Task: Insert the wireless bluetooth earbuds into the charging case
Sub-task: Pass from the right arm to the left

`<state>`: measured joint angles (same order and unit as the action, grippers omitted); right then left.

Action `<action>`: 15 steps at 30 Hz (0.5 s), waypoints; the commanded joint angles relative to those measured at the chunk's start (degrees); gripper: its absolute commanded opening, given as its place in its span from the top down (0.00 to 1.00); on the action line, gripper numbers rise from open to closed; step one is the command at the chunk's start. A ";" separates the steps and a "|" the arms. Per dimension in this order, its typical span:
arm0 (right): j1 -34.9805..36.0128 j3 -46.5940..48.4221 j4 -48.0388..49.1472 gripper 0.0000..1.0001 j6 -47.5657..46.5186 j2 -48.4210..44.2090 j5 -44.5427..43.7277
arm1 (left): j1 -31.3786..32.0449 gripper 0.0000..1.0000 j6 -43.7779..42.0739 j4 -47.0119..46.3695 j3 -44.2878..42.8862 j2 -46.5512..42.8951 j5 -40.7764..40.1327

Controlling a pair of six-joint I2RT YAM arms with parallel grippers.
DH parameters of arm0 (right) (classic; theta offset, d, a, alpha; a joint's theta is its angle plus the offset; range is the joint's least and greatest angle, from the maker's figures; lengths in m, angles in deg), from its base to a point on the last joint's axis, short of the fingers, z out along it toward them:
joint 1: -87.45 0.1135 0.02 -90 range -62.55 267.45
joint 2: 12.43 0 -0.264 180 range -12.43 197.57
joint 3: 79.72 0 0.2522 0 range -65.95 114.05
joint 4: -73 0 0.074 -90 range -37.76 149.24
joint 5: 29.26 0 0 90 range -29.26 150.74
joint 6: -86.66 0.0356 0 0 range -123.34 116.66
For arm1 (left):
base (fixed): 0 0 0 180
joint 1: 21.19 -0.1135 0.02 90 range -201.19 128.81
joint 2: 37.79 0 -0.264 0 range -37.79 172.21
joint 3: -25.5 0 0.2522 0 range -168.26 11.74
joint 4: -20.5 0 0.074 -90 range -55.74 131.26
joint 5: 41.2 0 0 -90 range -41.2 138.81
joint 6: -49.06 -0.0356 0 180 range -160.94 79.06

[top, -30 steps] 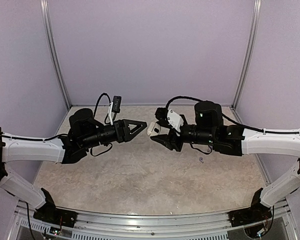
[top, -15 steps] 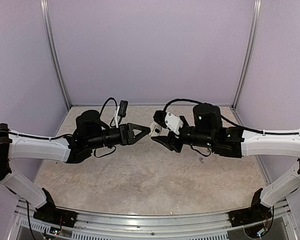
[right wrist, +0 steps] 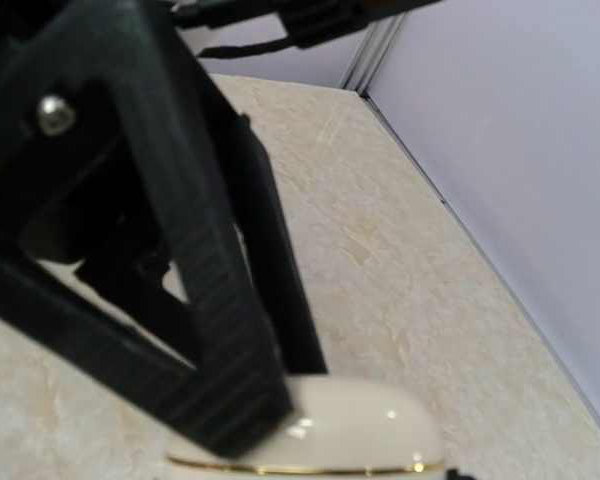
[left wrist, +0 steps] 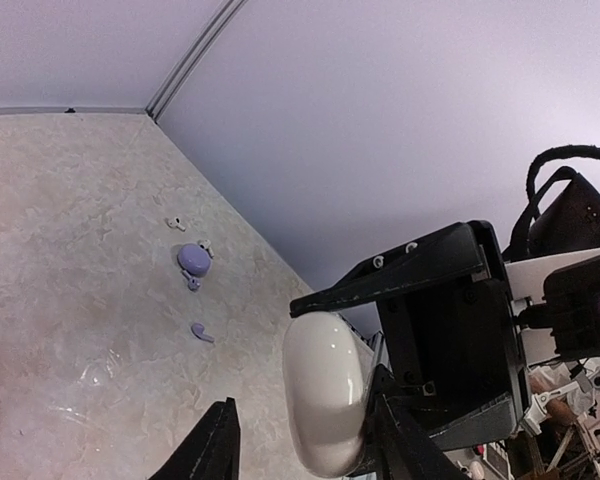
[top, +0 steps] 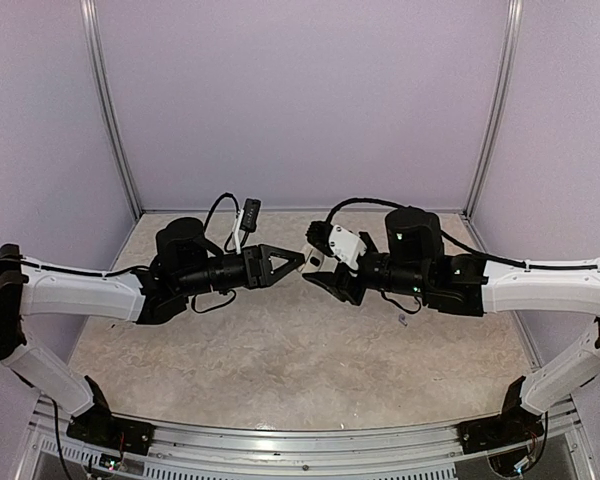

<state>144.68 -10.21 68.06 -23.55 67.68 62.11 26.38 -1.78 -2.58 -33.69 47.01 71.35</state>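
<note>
Top external: your right tool (top: 325, 275) is clamped on the pale charging case (top: 312, 259) above the desk (top: 280, 370), the left tool (top: 295, 262) nosed up to it. Left wrist: the left tool's fingers (left wrist: 215, 450) stand spread either side of the case, while a whitish earbud (left wrist: 177, 223) and a lilac earbud (left wrist: 202, 332) lie loose on the desk, well apart from it. Right wrist: the case's gold seam (right wrist: 310, 465) looks closed under a finger of the left tool, so you likely have the opening and every insertion left.
</note>
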 commanded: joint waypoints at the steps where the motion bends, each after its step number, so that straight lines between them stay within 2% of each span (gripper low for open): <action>1: 0.82 0.16 0.49 0.54 -0.13 0.52 -0.93 | 0.57 0.53 -0.84 -0.38 -2.10 1.01 0.38; 6: 0.96 0.44 0.41 0.54 -0.17 1.00 -1.83 | 1.39 0.52 -1.46 0.48 -3.14 1.83 0.08; 10: 1.17 0.34 0.48 0.53 -0.11 1.01 -2.43 | 1.73 0.62 -2.15 1.31 -3.76 2.22 -0.20; 15: 1.21 0.06 0.41 0.47 -0.09 0.66 -2.85 | 1.56 0.73 -3.40 2.37 -3.62 1.58 -0.14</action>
<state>145.12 -10.21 68.06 -23.53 68.29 60.38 27.74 -3.01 -0.94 -35.86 48.75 70.80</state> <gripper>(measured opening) 0.540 0.304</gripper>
